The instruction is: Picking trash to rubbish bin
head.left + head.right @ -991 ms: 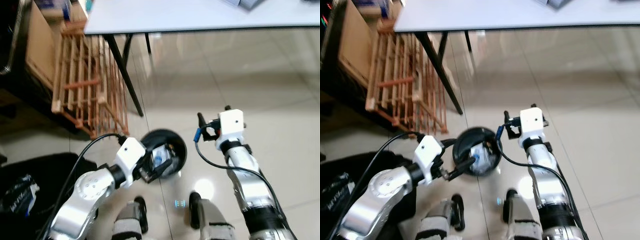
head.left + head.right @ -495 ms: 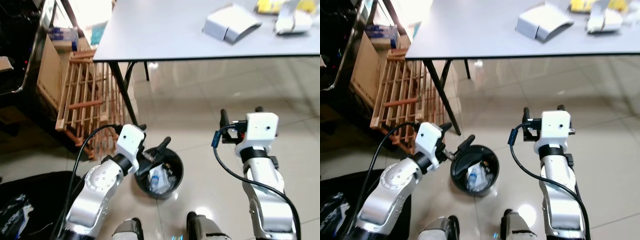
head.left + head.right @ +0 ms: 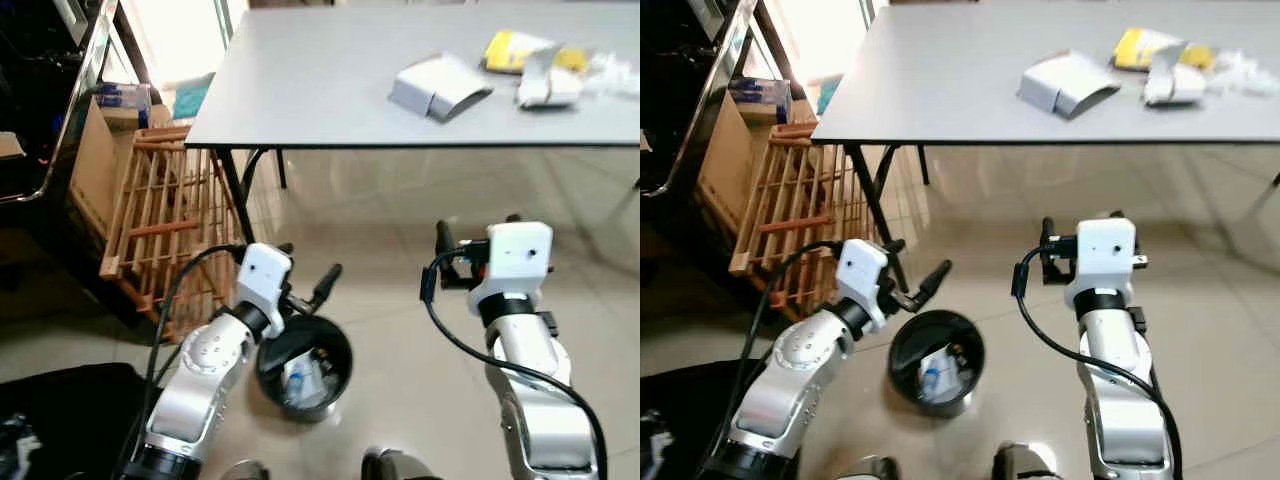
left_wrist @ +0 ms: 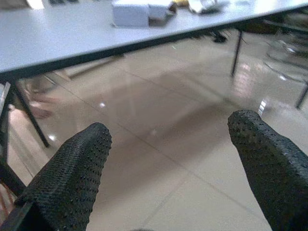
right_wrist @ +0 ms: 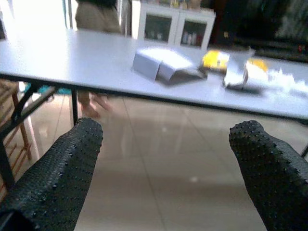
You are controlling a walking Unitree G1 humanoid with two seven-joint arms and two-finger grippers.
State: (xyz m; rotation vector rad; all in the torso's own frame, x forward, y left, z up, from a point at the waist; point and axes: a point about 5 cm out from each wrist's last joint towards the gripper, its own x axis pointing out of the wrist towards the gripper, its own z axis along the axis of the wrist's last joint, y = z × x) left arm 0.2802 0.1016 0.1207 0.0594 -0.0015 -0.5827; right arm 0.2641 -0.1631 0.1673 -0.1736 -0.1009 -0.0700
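A round black rubbish bin (image 3: 303, 365) stands on the tiled floor with a crumpled bottle and wrappers inside. My left gripper (image 3: 308, 268) hovers high above the bin, open and empty. My right gripper (image 3: 477, 228) is raised to the right of the bin, open, holding nothing. Both point toward the grey table (image 3: 330, 90). On its top lie a white box (image 3: 438, 87), a yellow packet (image 3: 510, 50), a silvery wrapper (image 3: 545, 88) and clear plastic (image 3: 615, 72). The right wrist view has the white box (image 5: 161, 65) and yellow packet (image 5: 215, 60) ahead between the fingertips (image 5: 72, 144).
A wooden slatted crate (image 3: 165, 225) leans by the table's black legs (image 3: 235, 200) on the left, with a cardboard box (image 3: 95, 150) behind it. A black bag (image 3: 60, 420) lies at lower left. A person (image 5: 98, 12) stands beyond the table. Open floor lies right of the bin.
The view has lifted, bringing the table top and its litter into sight. My left gripper has risen higher above the bin. The right gripper has come up a good way.
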